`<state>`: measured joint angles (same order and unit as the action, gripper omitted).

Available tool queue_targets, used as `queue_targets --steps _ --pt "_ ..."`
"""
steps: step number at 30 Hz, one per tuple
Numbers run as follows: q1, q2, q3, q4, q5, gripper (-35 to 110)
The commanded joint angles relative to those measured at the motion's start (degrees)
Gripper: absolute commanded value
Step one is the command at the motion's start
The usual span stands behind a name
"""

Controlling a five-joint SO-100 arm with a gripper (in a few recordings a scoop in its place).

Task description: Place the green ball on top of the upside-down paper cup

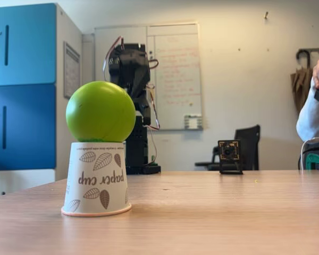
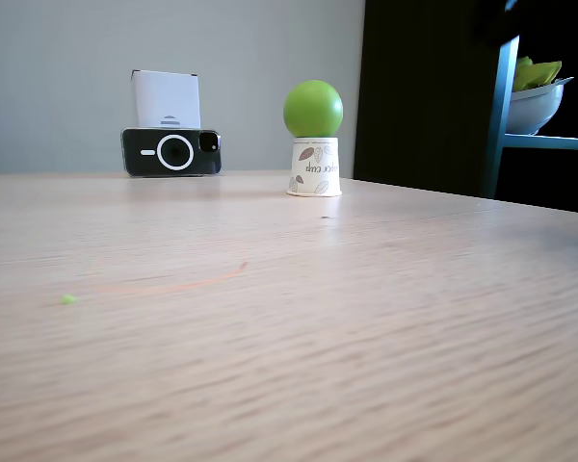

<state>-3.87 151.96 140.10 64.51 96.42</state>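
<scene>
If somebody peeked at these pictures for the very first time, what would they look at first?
Probably the green ball, bright lime and sitting right on top of the upside-down paper cup with brown leaves on it, at the left of a fixed view on the wooden table. Next comes the black robot arm, folded upright just behind the ball. In the other fixed view, a phone lies on its side left of the cup.

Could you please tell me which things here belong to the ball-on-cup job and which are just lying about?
Job: green ball, resting on the upside-down paper cup.

Lying about: small camera on the table; phone propped on its side; white bowl on a shelf.
</scene>
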Motion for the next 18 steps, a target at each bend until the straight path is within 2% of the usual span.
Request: queue_targets --steps 1,8,18 --pt "-0.26 10.55 10.72 4.04 -0.26 0" --pt "-0.44 26.98 30.59 9.4 -0.26 0" --pt "-0.26 34.19 38.23 11.78 -6.59 0"
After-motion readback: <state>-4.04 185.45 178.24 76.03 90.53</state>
